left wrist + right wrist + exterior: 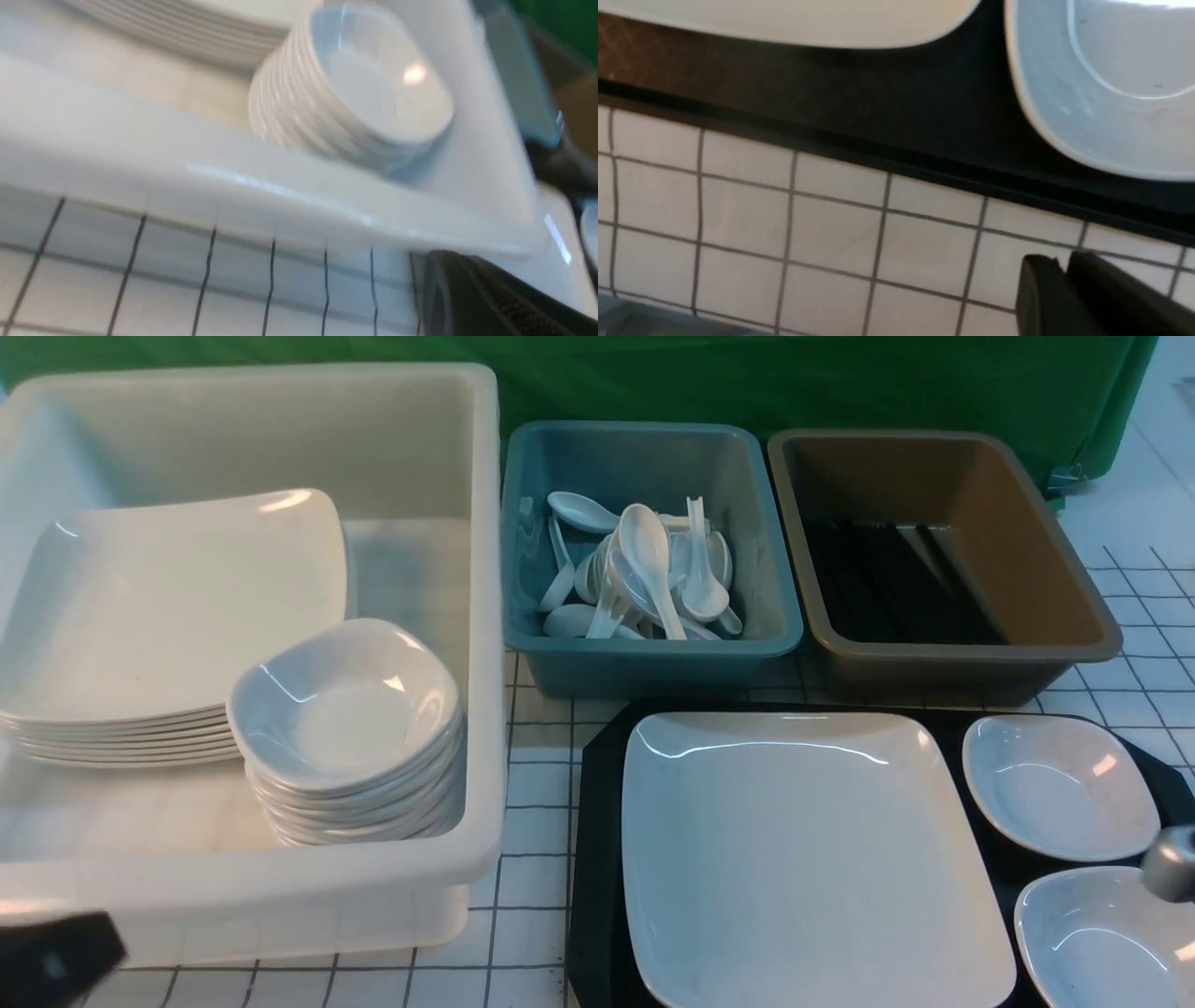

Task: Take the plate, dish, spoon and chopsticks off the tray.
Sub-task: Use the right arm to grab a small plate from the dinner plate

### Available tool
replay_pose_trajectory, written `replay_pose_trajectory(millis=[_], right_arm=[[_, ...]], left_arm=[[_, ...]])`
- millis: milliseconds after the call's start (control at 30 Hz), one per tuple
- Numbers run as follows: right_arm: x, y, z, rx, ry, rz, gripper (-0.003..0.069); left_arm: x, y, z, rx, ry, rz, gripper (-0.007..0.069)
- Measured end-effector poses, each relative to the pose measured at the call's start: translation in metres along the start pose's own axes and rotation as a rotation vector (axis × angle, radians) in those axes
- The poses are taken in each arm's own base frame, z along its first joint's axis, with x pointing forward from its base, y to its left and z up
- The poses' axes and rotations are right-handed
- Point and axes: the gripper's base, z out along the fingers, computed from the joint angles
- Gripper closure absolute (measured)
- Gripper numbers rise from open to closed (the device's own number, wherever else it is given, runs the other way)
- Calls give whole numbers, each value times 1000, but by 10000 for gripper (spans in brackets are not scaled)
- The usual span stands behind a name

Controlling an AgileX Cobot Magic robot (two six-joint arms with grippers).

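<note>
- Front view, left half of the frame: a white tub (485,616) stands on the gridded table (537,784). It holds a stack of large square plates (168,607) at its left and a stack of small dishes (345,709) at the plates' lower right.
- The black tray (597,859) sits at lower right, cut by the bottom edge.
- The plate (803,859), glossy white, lies flat on the tray's left part.
- A brown tub (1074,579) at upper right holds black chopsticks (887,588) on its floor.
- A teal tub (766,569) at top centre holds a heap of white spoons (644,569).
- An upper dish (1060,784) and a lower dish (1102,933) rest on the tray, just right of the plate.
- The left gripper (51,959), a black shape in the lower left corner, is clenched.
- The right gripper (1066,280) hangs over the table near the tray's rim; I cannot tell whether it is parted.
</note>
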Motion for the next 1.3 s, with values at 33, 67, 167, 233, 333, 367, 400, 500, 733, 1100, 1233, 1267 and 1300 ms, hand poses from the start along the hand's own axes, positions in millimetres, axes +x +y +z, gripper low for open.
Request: replay_pose_trajectory(millis=[33, 67, 167, 233, 333, 367, 400, 500, 733, 1100, 1233, 1267, 1300], right_arm=[[-9, 3, 6, -5, 26, -24, 490], [-17, 5, 12, -1, 41, -48, 448], [-34, 13, 25, 39, 67, -123, 355], [-45, 18, 34, 93, 82, -175, 328], [-54, 24, 49, 168, 122, -237, 315], [-56, 26, 56, 195, 140, -256, 314], [-57, 27, 61, 211, 156, -271, 313], [-60, 30, 79, 253, 194, -284, 312], [-64, 24, 100, 335, 241, -284, 337], [-63, 23, 84, 379, 254, -295, 530], [-60, 25, 48, 385, 227, -245, 620], [-59, 26, 41, 384, 228, -232, 622], [-59, 27, 27, 374, 201, -213, 623]], left_arm=[[1, 0, 7, 0, 80, 9, 620], [1, -1, 13, 1, 138, 12, 620], [1, -1, 25, 9, 244, 3, 620], [-1, -1, 31, 8, 284, 3, 620], [-1, 0, 35, 2, 311, 4, 616], [-1, 0, 35, 2, 312, 6, 614], [-1, 0, 35, 2, 312, 6, 612], [-1, 0, 35, 4, 313, 5, 597], [-1, 0, 35, 6, 320, 10, 561], [-1, 0, 35, 8, 320, 23, 532], [-1, 0, 35, 10, 320, 36, 528], [-1, 0, 35, 11, 321, 36, 526], [0, 0, 35, 11, 325, 36, 524]])
